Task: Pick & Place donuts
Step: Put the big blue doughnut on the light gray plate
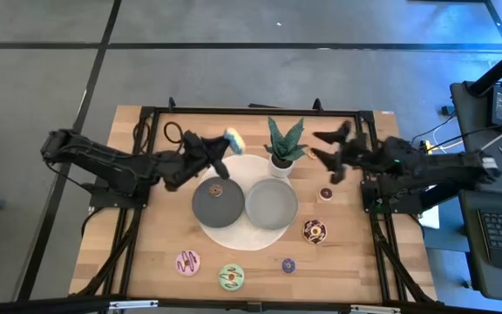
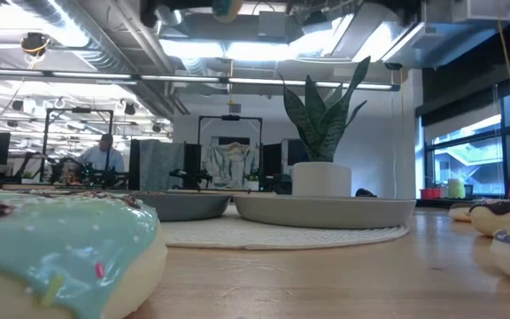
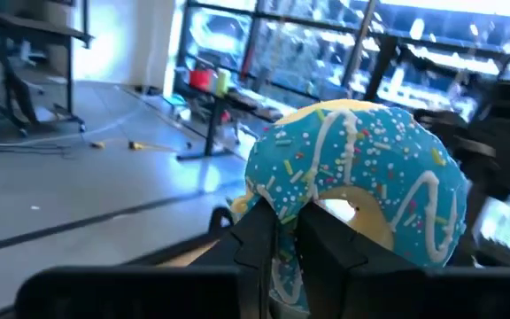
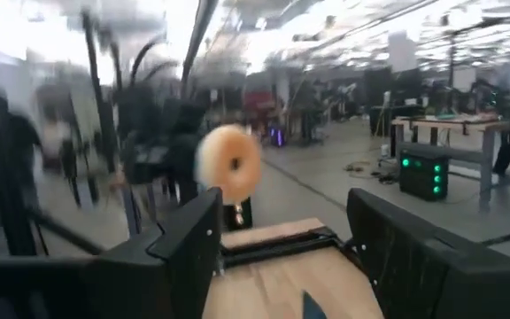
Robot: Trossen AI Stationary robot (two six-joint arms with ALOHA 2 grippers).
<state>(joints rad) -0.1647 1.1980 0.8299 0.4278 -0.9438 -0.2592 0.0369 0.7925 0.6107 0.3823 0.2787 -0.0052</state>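
High view: the left gripper [image 1: 225, 142] is raised over the far edge of the round white mat [image 1: 234, 234], its fingers pinched on a blue-iced donut [image 1: 234, 138] with white drizzle and sprinkles. In the left wrist view the same blue-iced donut [image 3: 361, 182] stands on edge, with the dark fingers [image 3: 264, 239] clamped across its lower rim. The right gripper [image 1: 331, 150] hangs over the far right part of the table [image 1: 356, 253], just right of the potted plant [image 1: 283, 144], its fingers spread wide and holding nothing. Two grey dishes sit side by side on the mat: the left dish [image 1: 216, 202] holds a mini brown donut [image 1: 216, 188], and the right dish [image 1: 271, 203] is beside it. On the bare wood to the right lie another mini brown donut [image 1: 326, 194] and, nearer, a larger chocolate donut [image 1: 314, 231]. Along the near edge lie a pink donut [image 1: 187, 262], a green donut [image 1: 231, 277] and a mini purple donut [image 1: 288, 265]. In the low view, the green donut [image 2: 60, 252] fills the near left corner, and a person [image 2: 104, 155] sits at a desk far behind the table.
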